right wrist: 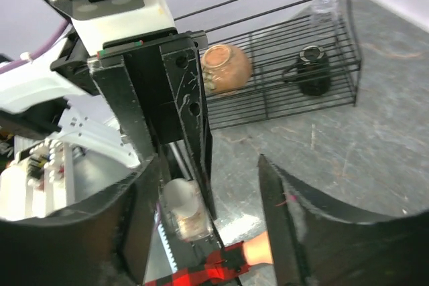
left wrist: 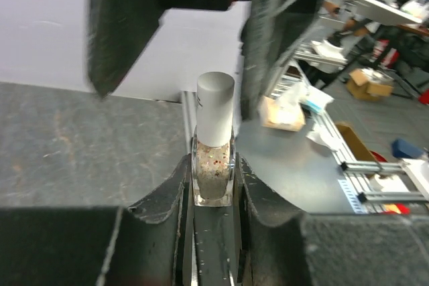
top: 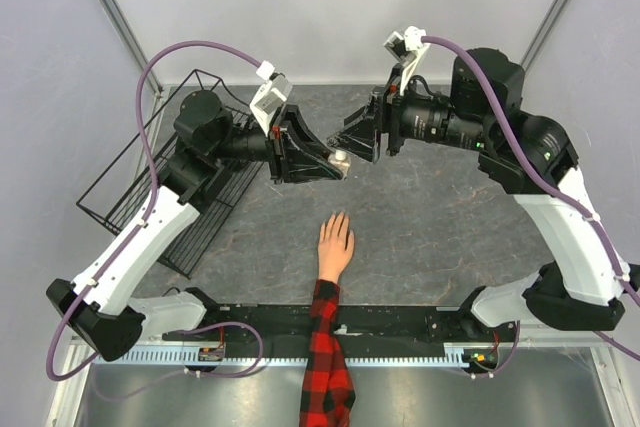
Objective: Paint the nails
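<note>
My left gripper (top: 335, 165) is shut on a small glass nail polish bottle (left wrist: 214, 165) with glittery polish and a white cap (left wrist: 215, 108), held above the table. The bottle also shows in the right wrist view (right wrist: 186, 213). My right gripper (top: 352, 143) is open just beyond the cap; its dark fingers (left wrist: 124, 25) flank the cap without touching it. The peach mannequin hand (top: 335, 241) with the red-and-black plaid sleeve (top: 324, 347) lies flat below the grippers. Its nails are too small to make out.
A black wire rack (top: 150, 182) stands at the left; in the right wrist view it holds a brown mug (right wrist: 226, 68) and a black mug (right wrist: 312, 69). The arm bases sit on a black rail (top: 400, 322) at the near edge.
</note>
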Controlling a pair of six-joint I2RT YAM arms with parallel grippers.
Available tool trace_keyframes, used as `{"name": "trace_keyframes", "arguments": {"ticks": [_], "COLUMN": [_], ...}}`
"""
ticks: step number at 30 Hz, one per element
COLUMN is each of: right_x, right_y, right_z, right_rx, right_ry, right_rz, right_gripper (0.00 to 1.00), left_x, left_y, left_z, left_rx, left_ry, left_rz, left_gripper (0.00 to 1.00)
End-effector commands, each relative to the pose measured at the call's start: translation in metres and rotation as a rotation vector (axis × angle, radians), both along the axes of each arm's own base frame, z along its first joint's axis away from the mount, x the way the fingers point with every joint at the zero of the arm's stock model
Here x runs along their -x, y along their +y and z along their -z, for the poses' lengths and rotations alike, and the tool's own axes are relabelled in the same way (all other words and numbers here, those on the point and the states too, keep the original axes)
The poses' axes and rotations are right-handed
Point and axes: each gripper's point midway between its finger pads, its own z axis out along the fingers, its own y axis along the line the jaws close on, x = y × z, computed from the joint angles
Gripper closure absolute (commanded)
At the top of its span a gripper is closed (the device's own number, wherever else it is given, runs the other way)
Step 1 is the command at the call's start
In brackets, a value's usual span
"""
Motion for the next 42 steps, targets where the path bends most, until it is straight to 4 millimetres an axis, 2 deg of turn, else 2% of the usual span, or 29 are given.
{"name": "trace_keyframes", "arguments": {"ticks": [1, 4, 8, 10, 11, 12, 13, 14, 15, 16, 17, 18, 19, 20, 21, 22, 23, 24, 25, 27, 29, 30, 31, 35, 36, 38, 39, 41, 42], "right_x": [0.019, 0.026, 0.027, 0.027, 0.027, 0.025, 0.021, 0.018, 0.007, 0.0, 0.001, -0.019, -0.027, -0.022, -0.035, -0.054, -0.048, -0.049, -0.049, -0.047, -0.049, -0.048, -0.049, -0.042, -0.041, -0.04, -0.035, -0.032, -0.025], "right_y": [0.014, 0.02, 0.022, 0.023, 0.023, 0.023, 0.024, 0.024, 0.023, 0.023, 0.027, 0.025, 0.025, 0.033, 0.03, 0.006, 0.013, 0.016, 0.011, 0.006, 0.0, -0.004, -0.002, 0.004, 0.004, 0.003, 0.006, 0.008, 0.008], "right_z": [-0.014, -0.01, -0.001, 0.005, 0.005, 0.008, 0.012, 0.014, 0.02, 0.026, 0.028, 0.038, 0.037, 0.038, 0.072, 0.053, 0.055, 0.073, 0.062, 0.06, 0.064, 0.05, 0.061, 0.056, 0.053, 0.05, 0.046, 0.037, 0.039], "right_rx": [-0.059, -0.068, -0.055, -0.046, -0.047, -0.043, -0.036, -0.033, -0.016, -0.004, 0.004, 0.039, 0.054, 0.091, 0.188, 0.165, 0.193, 0.285, 0.262, 0.248, 0.245, 0.178, 0.196, 0.139, 0.127, 0.128, 0.115, 0.084, 0.093], "right_ry": [-0.014, 0.01, 0.031, 0.045, 0.049, 0.058, 0.068, 0.079, 0.087, 0.1, 0.102, 0.101, 0.083, 0.056, 0.165, 0.125, 0.11, 0.103, 0.081, 0.084, 0.082, 0.081, 0.084, 0.102, 0.1, 0.085, 0.079, 0.052, 0.035], "right_rz": [-0.186, -0.247, -0.265, -0.267, -0.265, -0.252, -0.236, -0.216, -0.15, -0.112, -0.096, 0.043, 0.123, 0.206, 0.387, 0.612, 0.624, 0.666, 0.711, 0.726, 0.748, 0.743, 0.734, 0.634, 0.619, 0.591, 0.544, 0.497, 0.444], "right_gripper": [0.37, 0.44, 0.6, 0.65, 0.73, 0.79, 0.88, 1.0, 1.0, 1.0, 1.0, 1.0, 1.0, 1.0, 1.0, 1.0, 1.0, 1.0, 1.0, 1.0, 0.95, 0.9, 0.78, 0.58, 0.54, 0.44, 0.4, 0.27, 0.22], "left_x": [0.025, 0.024, 0.017, 0.0, -0.009, -0.027, -0.036, -0.047, -0.063, -0.073, -0.087, -0.109, -0.112, -0.119, -0.139, -0.125, -0.122, -0.127, -0.115, -0.105, -0.099, -0.094, -0.088, -0.064, -0.055, -0.045, -0.039, -0.038, -0.033], "left_y": [0.01, 0.009, 0.009, 0.008, 0.007, 0.006, 0.006, 0.005, 0.007, 0.007, 0.008, 0.015, 0.012, 0.011, 0.02, 0.001, -0.008, -0.018, -0.034, -0.05, -0.054, -0.057, -0.055, -0.054, -0.055, -0.046, -0.045, -0.032, -0.029], "left_z": [-0.018, -0.017, -0.018, -0.018, -0.017, -0.011, -0.015, -0.013, -0.02, -0.019, -0.019, -0.024, -0.025, -0.026, -0.034, -0.036, -0.04, -0.044, -0.046, -0.042, -0.042, -0.035, -0.037, -0.03, -0.022, -0.023, -0.014, -0.016, -0.008], "left_rx": [0.037, 0.034, 0.039, 0.035, 0.033, 0.008, 0.007, -0.002, 0.005, -0.007, -0.006, 0.007, 0.007, -0.005, -0.005, -0.012, -0.036, -0.047, -0.051, -0.045, -0.016, -0.028, -0.022, -0.034, -0.051, -0.041, -0.052, -0.039, -0.045], "left_ry": [-0.033, -0.029, -0.042, -0.023, -0.051, -0.005, -0.014, -0.031, -0.034, -0.023, -0.022, -0.021, -0.035, -0.097, -0.127, -0.166, -0.254, -0.26, -0.288, -0.244, -0.222, -0.224, -0.23, -0.275, -0.272, -0.269, -0.26, -0.23, -0.213], "left_rz": [0.123, 0.125, 0.092, -0.004, -0.055, -0.155, -0.203, -0.252, -0.341, -0.394, -0.462, -0.601, -0.645, -0.709, -0.877, -0.868, -0.874, -0.908, -0.862, -0.786, -0.75, -0.713, -0.697, -0.571, -0.51, -0.47, -0.425, -0.422, -0.384], "left_gripper": [0.98, 0.98, 0.98, 0.98, 0.98, 0.98, 0.98, 0.98, 0.98, 0.98, 0.98, 0.98, 0.98, 0.98, 0.98, 0.98, 0.98, 0.98, 0.98, 0.98, 0.98, 0.98, 0.98, 0.98, 0.98, 0.98, 0.98, 0.98, 0.98]}}
